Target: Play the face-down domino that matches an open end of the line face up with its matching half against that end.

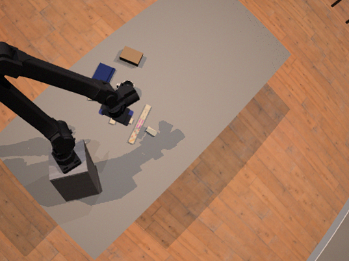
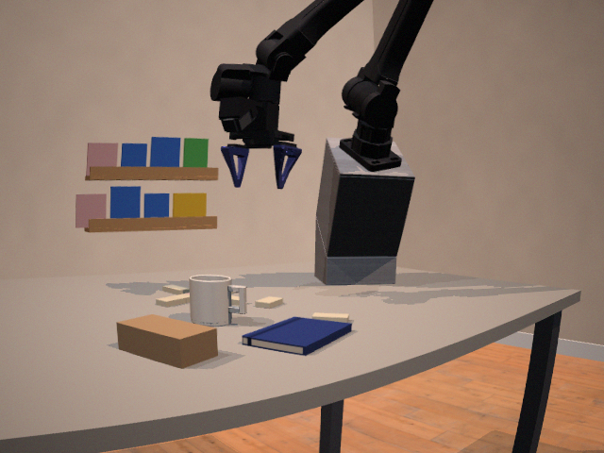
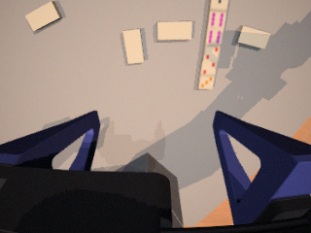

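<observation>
The domino line (image 1: 139,124) (image 3: 211,53) lies face up and straight, an orange-pipped half at its near end in the wrist view; its other end is cut off there. Right of it lies a face-down domino (image 1: 150,131) (image 2: 176,289) (image 3: 254,37), in shadow. Left of the line lie a crosswise face-down domino (image 1: 131,120) (image 3: 174,30), a lengthwise one (image 1: 112,121) (image 2: 268,302) (image 3: 133,47) and a slanted one (image 2: 330,317) (image 3: 43,16) farther left. My gripper (image 2: 259,187) (image 3: 156,117) is open and empty, high above the table.
A white mug (image 2: 209,299) stands near the dominoes and partly hides the line in the exterior view. A blue notebook (image 1: 103,72) (image 2: 298,333) lies beside the slanted domino. A brown box (image 1: 131,55) (image 2: 165,339) stands beyond the mug from the arm's base (image 1: 74,177).
</observation>
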{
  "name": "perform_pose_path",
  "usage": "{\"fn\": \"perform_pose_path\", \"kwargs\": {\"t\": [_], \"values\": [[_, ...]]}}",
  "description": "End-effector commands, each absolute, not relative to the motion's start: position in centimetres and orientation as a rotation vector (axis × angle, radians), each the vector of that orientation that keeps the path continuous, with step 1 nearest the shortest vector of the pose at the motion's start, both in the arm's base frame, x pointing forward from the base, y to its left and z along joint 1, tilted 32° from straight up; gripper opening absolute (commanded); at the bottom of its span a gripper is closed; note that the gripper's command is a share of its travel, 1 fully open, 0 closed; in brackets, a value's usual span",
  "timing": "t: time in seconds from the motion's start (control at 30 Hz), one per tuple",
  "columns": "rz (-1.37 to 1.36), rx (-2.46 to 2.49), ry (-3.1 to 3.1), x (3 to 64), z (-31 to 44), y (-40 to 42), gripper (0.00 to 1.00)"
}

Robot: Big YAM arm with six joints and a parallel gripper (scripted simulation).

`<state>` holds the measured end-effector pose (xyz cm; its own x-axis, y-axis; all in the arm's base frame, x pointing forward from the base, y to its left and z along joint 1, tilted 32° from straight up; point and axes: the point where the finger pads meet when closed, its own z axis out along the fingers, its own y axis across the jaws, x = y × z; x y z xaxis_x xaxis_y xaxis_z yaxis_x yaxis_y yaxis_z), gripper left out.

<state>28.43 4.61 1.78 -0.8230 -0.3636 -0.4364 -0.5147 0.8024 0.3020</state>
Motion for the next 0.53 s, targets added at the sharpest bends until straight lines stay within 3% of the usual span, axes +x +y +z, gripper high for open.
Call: {"fn": "perform_pose_path", "kwargs": {"t": [0.0,0.5], "values": [[0.580,-0.665,2.622,28.88,2.11,4.50,0.93],[0.583,-0.664,2.626,28.61,1.94,4.54,0.93]]}}
